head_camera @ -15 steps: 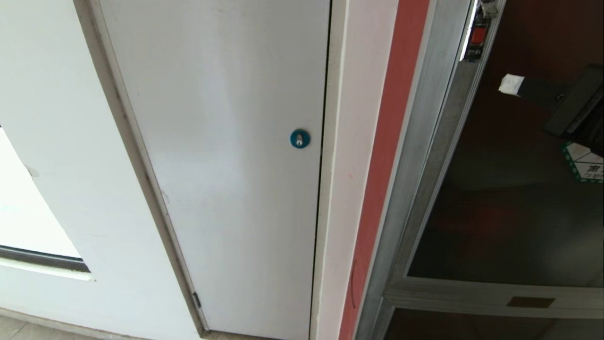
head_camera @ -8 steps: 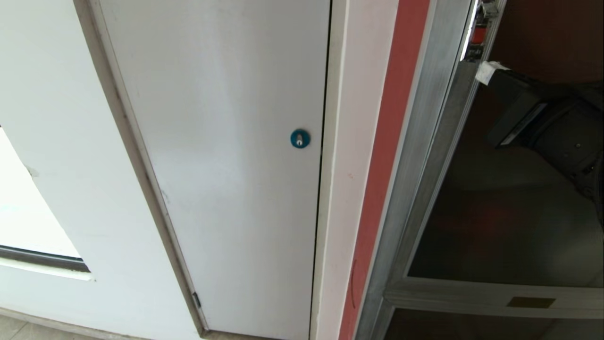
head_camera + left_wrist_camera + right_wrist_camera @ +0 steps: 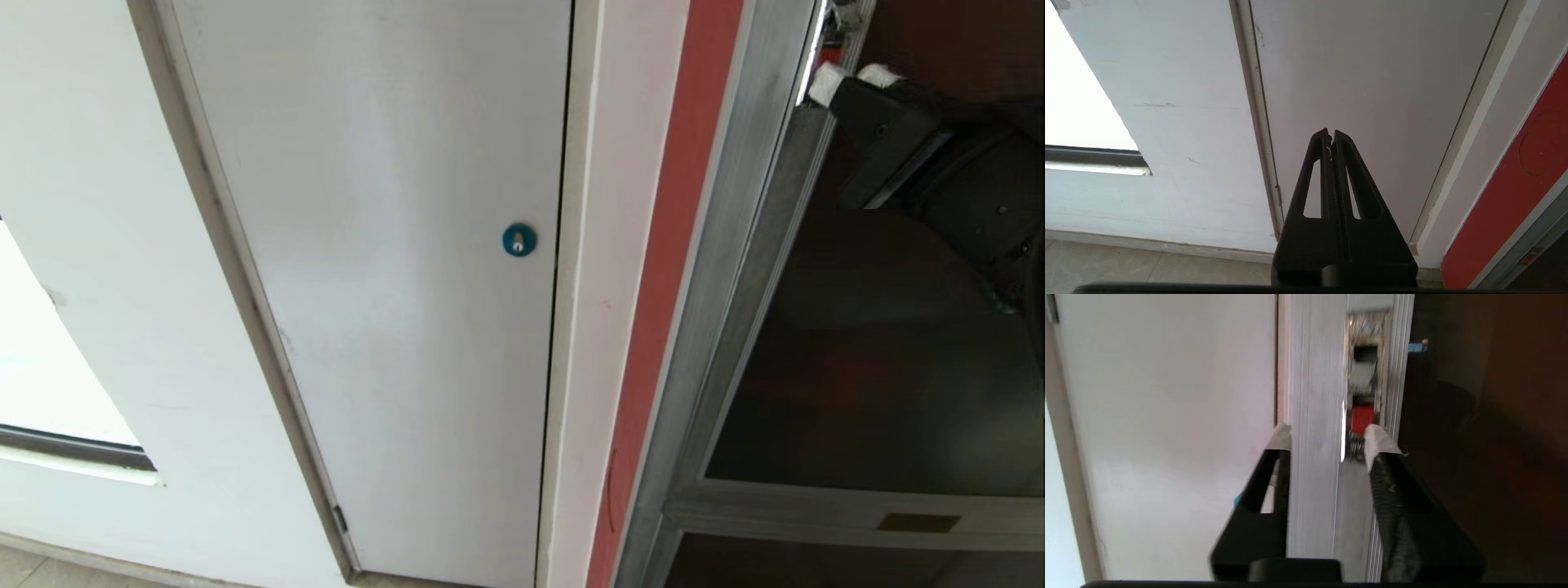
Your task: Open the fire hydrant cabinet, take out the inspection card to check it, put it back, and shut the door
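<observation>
A white wall (image 3: pixel 98 245) with a pale grey panel (image 3: pixel 392 269) and its blue lock (image 3: pixel 518 239) filled the left of the head view, beside a red strip (image 3: pixel 665 269) and the closed cabinet (image 3: pixel 735 269) with its dark glass door (image 3: pixel 882 367). The right gripper (image 3: pixel 849 79) stood spread at the door's upper frame edge by the red latch (image 3: pixel 1362 419), fingertips (image 3: pixel 1378 437) white-taped. The left gripper (image 3: pixel 1330 134) hung pressed together before the panel, above the floor tiles (image 3: pixel 1126 269).

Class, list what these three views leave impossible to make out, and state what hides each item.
- Cabinet interior and inspection card: hidden in head and right wrist views behind the door's dark glass.
- Red latch: blurred in right wrist view, cut off in head view.
- Green-bordered sticker: covered by the right gripper and arm.
</observation>
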`<state>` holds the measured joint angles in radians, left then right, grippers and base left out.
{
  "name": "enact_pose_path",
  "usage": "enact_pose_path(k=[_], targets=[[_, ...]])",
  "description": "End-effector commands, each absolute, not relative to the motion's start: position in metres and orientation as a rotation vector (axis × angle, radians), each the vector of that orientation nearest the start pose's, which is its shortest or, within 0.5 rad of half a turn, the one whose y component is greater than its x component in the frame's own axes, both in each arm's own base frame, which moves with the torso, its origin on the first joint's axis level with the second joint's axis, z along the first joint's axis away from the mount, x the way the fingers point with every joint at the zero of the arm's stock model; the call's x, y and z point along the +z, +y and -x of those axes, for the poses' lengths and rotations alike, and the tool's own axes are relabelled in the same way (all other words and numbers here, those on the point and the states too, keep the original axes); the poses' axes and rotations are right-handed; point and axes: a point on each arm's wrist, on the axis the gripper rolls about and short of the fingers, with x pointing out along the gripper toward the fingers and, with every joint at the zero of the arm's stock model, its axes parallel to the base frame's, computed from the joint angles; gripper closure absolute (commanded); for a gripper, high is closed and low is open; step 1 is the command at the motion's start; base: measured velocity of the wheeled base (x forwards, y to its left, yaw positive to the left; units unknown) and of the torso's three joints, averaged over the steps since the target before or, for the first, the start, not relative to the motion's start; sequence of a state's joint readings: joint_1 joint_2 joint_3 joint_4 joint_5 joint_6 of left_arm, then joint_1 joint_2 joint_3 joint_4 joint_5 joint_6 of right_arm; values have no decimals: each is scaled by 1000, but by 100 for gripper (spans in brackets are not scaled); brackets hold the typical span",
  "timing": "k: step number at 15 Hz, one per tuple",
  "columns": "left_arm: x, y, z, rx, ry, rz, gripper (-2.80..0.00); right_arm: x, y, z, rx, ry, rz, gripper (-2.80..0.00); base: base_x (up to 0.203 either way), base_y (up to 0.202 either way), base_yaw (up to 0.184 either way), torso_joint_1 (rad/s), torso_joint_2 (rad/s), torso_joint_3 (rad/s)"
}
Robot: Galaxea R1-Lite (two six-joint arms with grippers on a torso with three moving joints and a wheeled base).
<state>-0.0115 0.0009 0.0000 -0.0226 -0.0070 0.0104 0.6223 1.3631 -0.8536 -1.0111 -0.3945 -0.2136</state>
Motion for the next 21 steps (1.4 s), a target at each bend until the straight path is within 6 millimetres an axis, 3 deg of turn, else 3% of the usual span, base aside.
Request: enact_pose_path(k=[1,7,13,21], targets=[[74,0,22,-18,-8,-11,0,335,120,-184,161,-493,-50,-280,0,0,0,0,0,0],[74,0,22,-18,-8,-11,0,347,122,-189,103,-487,-43,-280,0,0,0,0,0,0],[74,0,22,-18,-8,-11,0,344,126,-210,53,-460,-24,-280,0,0,0,0,0,0],[74,0,22,-19,-8,-11,0,348,122,-223,14,-468,-19,-280,0,0,0,0,0,0]])
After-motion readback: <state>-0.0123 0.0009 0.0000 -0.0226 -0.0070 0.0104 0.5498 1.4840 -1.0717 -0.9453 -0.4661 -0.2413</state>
